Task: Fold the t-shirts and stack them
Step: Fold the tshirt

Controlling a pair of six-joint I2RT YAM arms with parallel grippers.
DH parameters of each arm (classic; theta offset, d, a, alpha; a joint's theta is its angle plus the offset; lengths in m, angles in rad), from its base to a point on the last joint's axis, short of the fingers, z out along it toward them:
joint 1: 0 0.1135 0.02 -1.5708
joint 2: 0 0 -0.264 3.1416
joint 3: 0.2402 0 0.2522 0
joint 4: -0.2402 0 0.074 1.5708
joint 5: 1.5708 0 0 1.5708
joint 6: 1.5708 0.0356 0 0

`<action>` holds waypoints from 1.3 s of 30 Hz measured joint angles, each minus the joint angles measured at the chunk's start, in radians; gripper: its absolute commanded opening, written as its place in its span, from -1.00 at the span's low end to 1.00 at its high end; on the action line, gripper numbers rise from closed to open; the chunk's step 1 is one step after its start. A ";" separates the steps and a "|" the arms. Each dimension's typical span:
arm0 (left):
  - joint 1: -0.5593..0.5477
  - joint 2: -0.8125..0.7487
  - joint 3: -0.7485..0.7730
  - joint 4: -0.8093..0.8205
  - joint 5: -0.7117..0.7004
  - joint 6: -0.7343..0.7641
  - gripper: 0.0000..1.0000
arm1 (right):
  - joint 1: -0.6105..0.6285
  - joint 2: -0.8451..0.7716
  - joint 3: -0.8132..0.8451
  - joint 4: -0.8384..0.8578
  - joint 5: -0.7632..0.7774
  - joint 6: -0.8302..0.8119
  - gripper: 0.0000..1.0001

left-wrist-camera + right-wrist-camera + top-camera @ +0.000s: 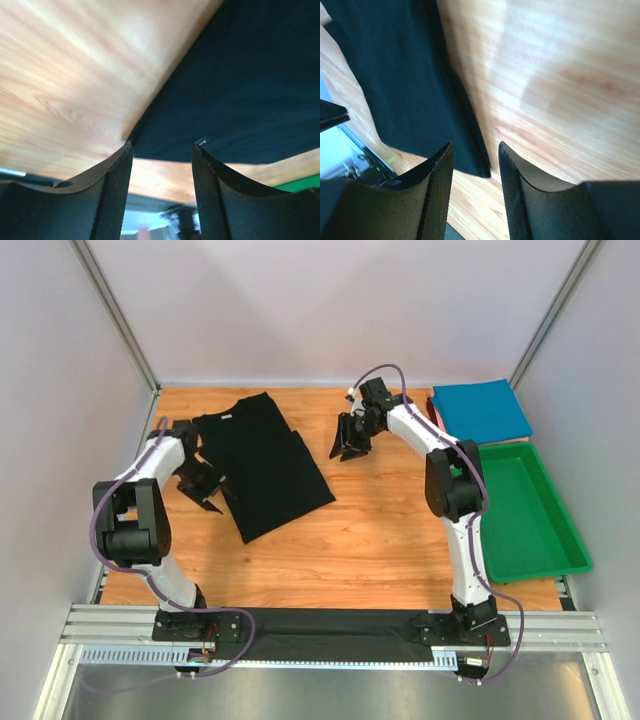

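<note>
Mesh-padded fingers point(117, 190) of the left gripper point(162, 145) sit spread apart, holding nothing. The black t-shirt point(240, 80) has its edge just beyond the tips, so the gripper looks placed for a hem pinch. The right gripper point(475, 145) is also parted and empty, hovering off the shirt's opposite side, with the nearest corner of cloth just ahead of its tips. That puts the shirt flat on the table point(390, 530) between the two grippers, probably ready for a two-handed fold. The shirt looks partly folded into a long, skewed panel, collar at the far end, one overlapped layer showing. No chest mark is visible. The teal t-shirt point(482, 410) lies folded behind the right gripper, beside the green tray point(520, 520).
</note>
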 measured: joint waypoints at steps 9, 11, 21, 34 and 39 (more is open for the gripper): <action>-0.119 -0.032 -0.208 0.024 0.004 -0.001 0.10 | 0.022 -0.018 -0.214 0.003 -0.105 -0.094 -0.18; -0.119 -0.056 -0.240 0.042 0.006 -0.001 0.05 | 0.032 -0.030 -0.264 0.023 -0.130 -0.098 -0.18; -0.129 -0.077 -0.293 0.116 0.064 0.018 -0.19 | 0.088 -0.090 -0.394 0.118 -0.156 -0.092 -0.77; -0.011 -0.014 0.072 0.026 -0.050 0.155 -0.05 | 0.127 -0.405 -0.879 0.260 0.008 0.123 -0.99; -0.047 0.038 0.073 0.031 -0.006 0.211 -0.06 | 0.200 -0.522 -1.033 0.287 0.035 0.238 -0.77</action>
